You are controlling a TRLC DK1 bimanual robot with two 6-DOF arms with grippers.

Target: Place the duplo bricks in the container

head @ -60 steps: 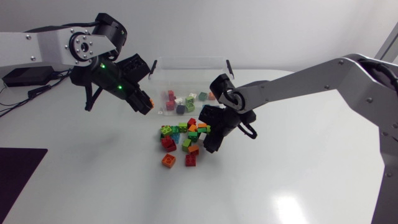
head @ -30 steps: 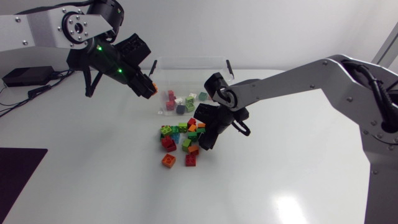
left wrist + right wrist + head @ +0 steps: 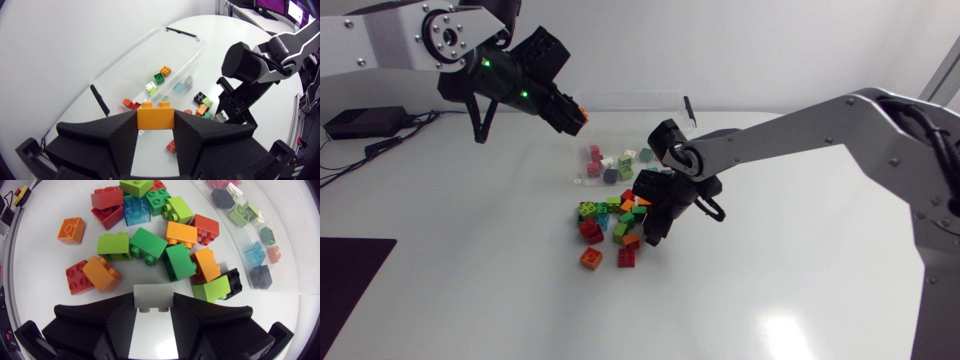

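Pinching orange brick [image 3: 155,116] in left gripper [image 3: 572,113] above container [image 3: 197,40] rim – risks dropping it outside onto surface [image 3: 770,280] if released early; clamping white brick [image 3: 153,296] in right gripper [image 3: 655,215] over loose pile [image 3: 610,225] mid-surface – may snag neighbours when lifting

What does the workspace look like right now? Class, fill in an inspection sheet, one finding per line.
Surface: white table, glossy.
Job's things: clear container holds a few bricks; loose duplo pile lies in front of it.
Clutter: black box at the far left.
Grippers: left gripper shut on an orange brick beside the container's left end; right gripper shut on a pale grey brick at the pile.
Cables: black cable beside the box.
Surroundings: monitors beyond the table.
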